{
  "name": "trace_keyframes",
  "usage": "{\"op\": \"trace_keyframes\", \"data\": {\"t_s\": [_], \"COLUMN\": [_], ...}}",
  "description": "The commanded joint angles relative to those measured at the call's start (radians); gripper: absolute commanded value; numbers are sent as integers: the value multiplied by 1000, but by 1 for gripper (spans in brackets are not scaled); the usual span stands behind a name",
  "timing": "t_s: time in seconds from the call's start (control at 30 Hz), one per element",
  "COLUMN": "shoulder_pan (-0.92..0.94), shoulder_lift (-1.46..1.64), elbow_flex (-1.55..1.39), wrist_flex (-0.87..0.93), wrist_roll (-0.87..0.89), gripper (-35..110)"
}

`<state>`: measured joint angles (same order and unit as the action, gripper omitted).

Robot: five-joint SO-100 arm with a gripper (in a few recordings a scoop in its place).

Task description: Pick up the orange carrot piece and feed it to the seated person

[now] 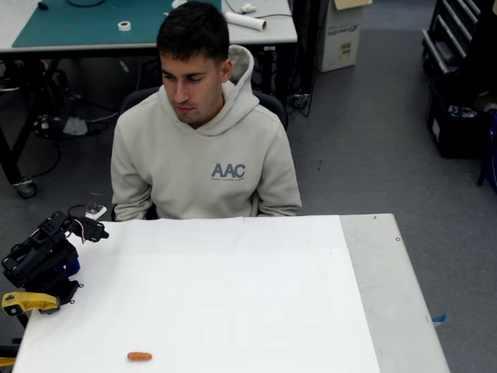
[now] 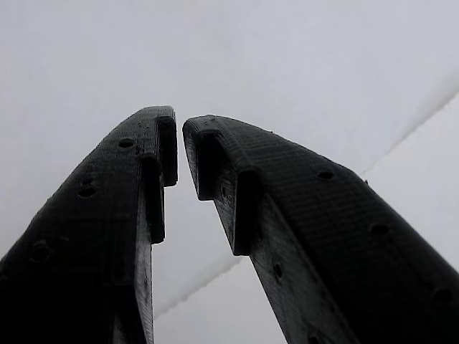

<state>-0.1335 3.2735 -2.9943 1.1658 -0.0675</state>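
Observation:
The orange carrot piece lies on the white table near its front edge, left of centre. The seated person sits behind the table's far edge, head tilted down toward the tabletop. My black arm is folded up at the table's left edge, well to the left of and behind the carrot. In the wrist view my gripper is shut, its black fingertips almost touching with nothing between them, pointing at the bare white surface.
A yellow part sits at the arm's base. The grey table margin runs along the right side. Behind the person stands a workbench with a green mat, a tape roll and cables.

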Motion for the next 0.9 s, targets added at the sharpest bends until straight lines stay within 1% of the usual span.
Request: {"op": "trace_keyframes", "data": {"t_s": [0.0,0.87], "shoulder_pan": [-14,-14], "shoulder_lift": [9,-5], "elbow_flex": [75,80], "wrist_flex": [12,12], "wrist_roll": [-6,-6], "gripper": [-2,-3]}}
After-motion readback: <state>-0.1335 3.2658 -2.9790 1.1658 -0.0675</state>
